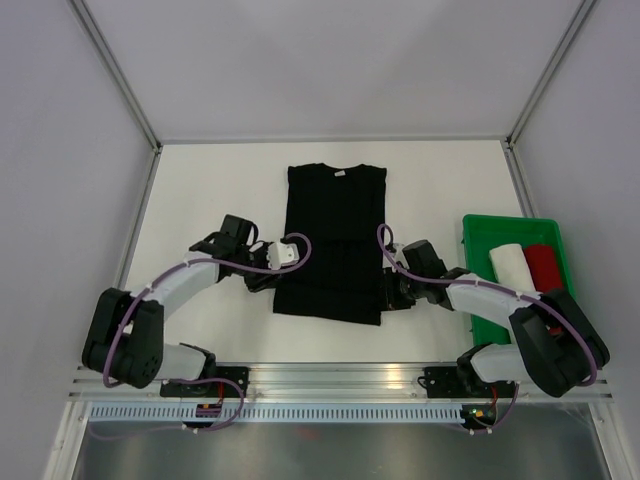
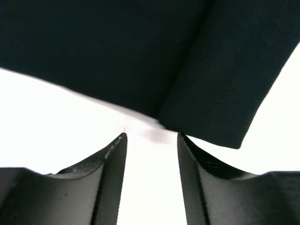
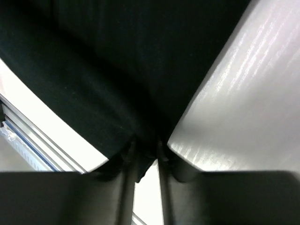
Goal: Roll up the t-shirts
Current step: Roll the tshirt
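A black t-shirt (image 1: 335, 240) lies flat on the white table, its sides folded in and its white neck label (image 1: 338, 172) at the far end. My left gripper (image 1: 270, 283) is low at the shirt's near left edge. In the left wrist view it (image 2: 152, 136) is open and empty, with the shirt's folded edge (image 2: 117, 51) just ahead of the fingertips. My right gripper (image 1: 388, 292) is at the shirt's near right edge. In the right wrist view it (image 3: 146, 145) is shut on the black cloth (image 3: 93, 70), which is pinched between the fingertips.
A green bin (image 1: 480, 225) stands at the right, holding a white cloth roll (image 1: 510, 265) and a red cloth roll (image 1: 543, 265). The aluminium rail (image 1: 340, 375) runs along the near table edge. Walls close in the sides and back.
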You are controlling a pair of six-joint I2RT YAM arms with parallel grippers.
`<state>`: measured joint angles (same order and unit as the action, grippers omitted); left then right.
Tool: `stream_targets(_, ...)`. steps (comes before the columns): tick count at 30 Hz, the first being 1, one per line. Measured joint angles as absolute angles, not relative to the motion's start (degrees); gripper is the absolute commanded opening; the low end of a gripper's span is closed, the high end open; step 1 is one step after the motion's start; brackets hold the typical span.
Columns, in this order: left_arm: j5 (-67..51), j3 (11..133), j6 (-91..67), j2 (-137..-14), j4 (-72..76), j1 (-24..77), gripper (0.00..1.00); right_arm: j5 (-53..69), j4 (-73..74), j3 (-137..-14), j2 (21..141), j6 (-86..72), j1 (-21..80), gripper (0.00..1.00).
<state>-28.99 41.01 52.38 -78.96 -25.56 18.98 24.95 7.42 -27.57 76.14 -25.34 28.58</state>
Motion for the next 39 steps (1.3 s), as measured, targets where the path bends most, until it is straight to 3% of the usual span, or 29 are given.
stream_targets(6,-29.1,38.9,52.6,-66.6,-23.6,19.5,0.58,22.8,10.8,-29.5,75.0,-24.6,28.4,0.47)
stream_targets(15,-27.0,27.3,55.7,-53.1,-23.9,33.7,0.67,17.9,16.0,-37.7,65.8,-16.0,28.3,0.49)
stream_targets(25,-19.0,22.9,56.7,-58.5,-19.5,36.9,0.67,17.9,15.9,-36.0,63.5,-10.9,30.6,0.49)
stream_targets(31,-16.5,23.3,56.6,-62.5,-15.1,37.0,0.49,18.0,15.7,-35.3,63.0,-6.5,34.0,0.49)
stream_targets(32,-16.5,23.2,56.6,-62.7,-15.0,37.0,0.36,18.1,15.6,-35.3,62.7,-5.0,34.4,0.49)
stream_targets(36,-16.6,23.0,56.2,-63.2,-14.7,37.0,0.03,18.1,15.0,-35.0,61.0,3.1,35.7,0.49)
stream_targets(39,-16.6,23.0,56.1,-63.4,-14.4,37.0,0.02,18.0,15.3,-34.5,59.7,11.6,37.1,0.52)
